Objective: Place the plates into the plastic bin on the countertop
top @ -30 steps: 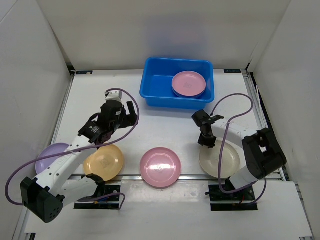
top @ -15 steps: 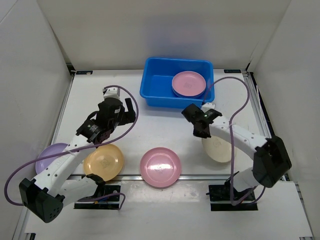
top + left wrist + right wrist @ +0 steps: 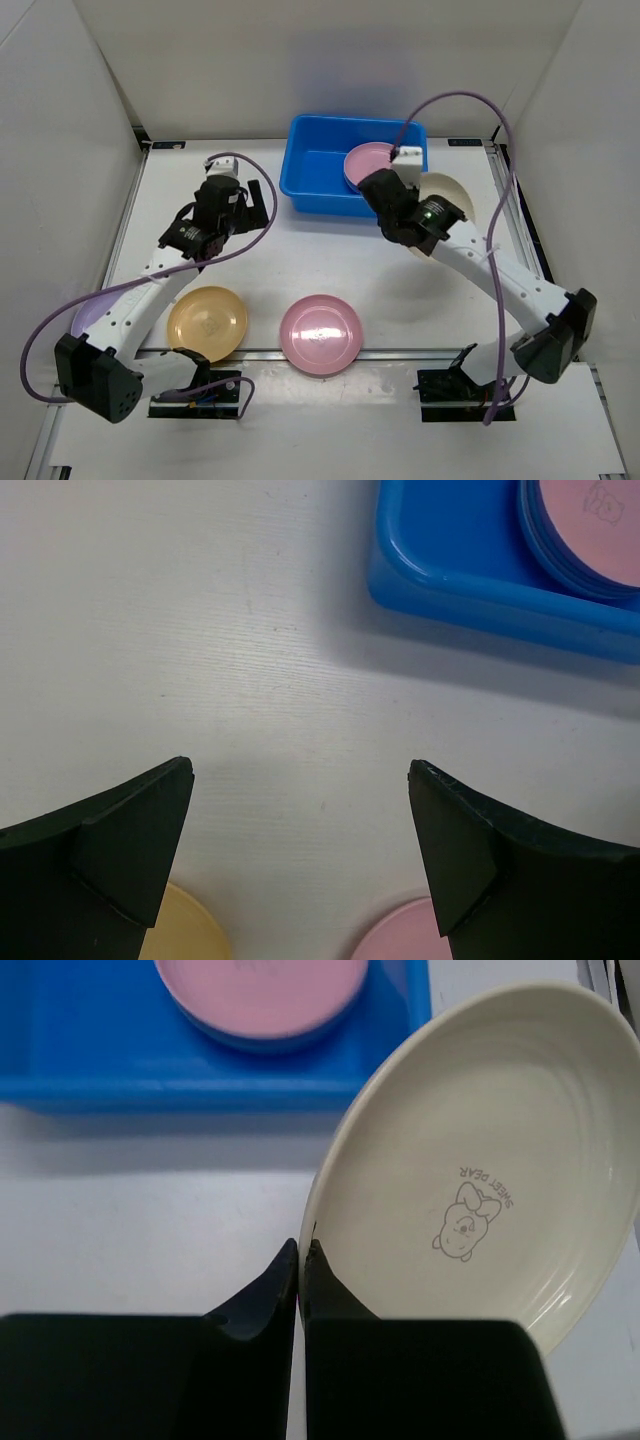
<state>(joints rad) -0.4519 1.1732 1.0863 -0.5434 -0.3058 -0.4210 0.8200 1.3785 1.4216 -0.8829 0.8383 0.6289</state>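
Observation:
The blue plastic bin (image 3: 318, 178) stands at the back of the white countertop (image 3: 330, 255). A pink plate (image 3: 372, 163) lies on a stack in its right half. My right gripper (image 3: 422, 205) is shut on the rim of a cream plate (image 3: 450, 195) and holds it tilted in the air just off the bin's right front corner. The right wrist view shows that plate (image 3: 480, 1200) pinched at its left edge, with the bin (image 3: 150, 1060) beyond. My left gripper (image 3: 238, 205) is open and empty above bare countertop, left of the bin.
An orange-yellow plate (image 3: 207, 322) and a pink plate (image 3: 320, 334) lie near the front edge. A lilac plate (image 3: 82, 318) is mostly hidden under the left arm. White walls enclose the table on three sides, with metal rails (image 3: 515, 215) along its edges.
My right gripper lifted the cream plate off the near right of the table and carried it back towards the bin's right side. My left gripper drifted a little farther back.

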